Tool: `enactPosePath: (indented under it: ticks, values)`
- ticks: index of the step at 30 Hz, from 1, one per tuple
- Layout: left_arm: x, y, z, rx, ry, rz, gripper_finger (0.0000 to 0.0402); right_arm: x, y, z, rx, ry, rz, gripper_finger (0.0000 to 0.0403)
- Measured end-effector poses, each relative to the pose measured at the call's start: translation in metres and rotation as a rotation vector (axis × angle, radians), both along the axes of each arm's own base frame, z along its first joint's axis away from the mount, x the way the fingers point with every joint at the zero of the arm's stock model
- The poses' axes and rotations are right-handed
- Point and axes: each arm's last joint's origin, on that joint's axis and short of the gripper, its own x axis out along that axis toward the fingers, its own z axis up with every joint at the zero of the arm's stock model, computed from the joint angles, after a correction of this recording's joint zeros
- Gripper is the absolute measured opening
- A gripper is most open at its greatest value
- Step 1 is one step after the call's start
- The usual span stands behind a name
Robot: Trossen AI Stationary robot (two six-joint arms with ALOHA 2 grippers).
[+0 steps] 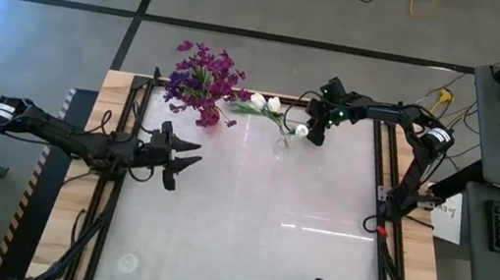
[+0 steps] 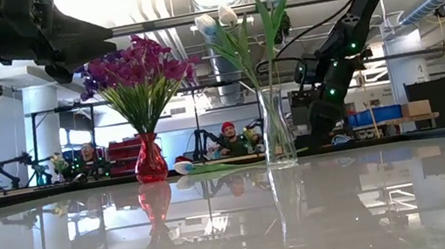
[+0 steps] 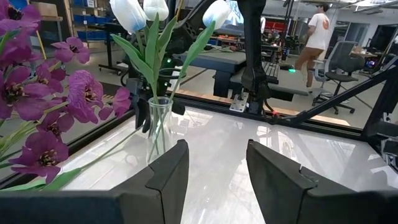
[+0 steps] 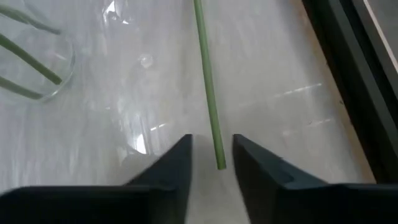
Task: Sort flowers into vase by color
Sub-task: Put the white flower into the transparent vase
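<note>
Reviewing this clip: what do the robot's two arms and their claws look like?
Both arms are dark, jointed and slim. The left arm has a white band at its elbow; its claw has two flat, pointed black fingers. The right arm carries a white band, green lights by its claw, and trailing cables.

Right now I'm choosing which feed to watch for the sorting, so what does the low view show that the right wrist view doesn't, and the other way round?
Only the low view shows the red vase of purple flowers, the white blooms above the clear vase, and a white flower lying flat between the vases.

Only the right wrist view shows the right gripper with its jaws apart around the lower end of a green stalk, and it looks down at the clear vase's bottom.

Both show the clear vase and the glossy table.
</note>
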Motion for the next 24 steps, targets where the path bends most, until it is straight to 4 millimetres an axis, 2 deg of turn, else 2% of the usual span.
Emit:
enactPosePath:
  ticks: [4, 5, 9, 13, 18, 24]
  values:
    - [0.000, 0.000, 0.000, 0.002, 0.001, 0.000, 0.0149, 0.000, 0.001, 0.000, 0.011, 0.000, -0.011, 0.0029]
    - [0.000, 0.000, 0.000, 0.008, 0.002, 0.000, 0.0149, 0.000, 0.001, 0.000, 0.016, 0.001, -0.016, 0.0020]
    - [0.000, 0.000, 0.000, 0.025, 0.006, 0.001, 0.0149, -0.004, 0.005, 0.006, 0.049, 0.040, -0.082, 0.0012]
    - [0.000, 0.000, 0.001, 0.023, 0.001, 0.005, 0.0149, -0.018, 0.014, 0.027, 0.042, 0.151, -0.254, 0.0010]
    - [0.000, 0.000, 0.001, 0.021, -0.004, 0.005, 0.0149, -0.040, 0.041, 0.069, 0.208, 0.139, -0.552, 0.0010]
    - [0.000, 0.000, 0.001, 0.019, -0.004, 0.005, 0.0149, -0.064, 0.101, 0.114, 0.386, 0.182, -0.704, 0.0010]
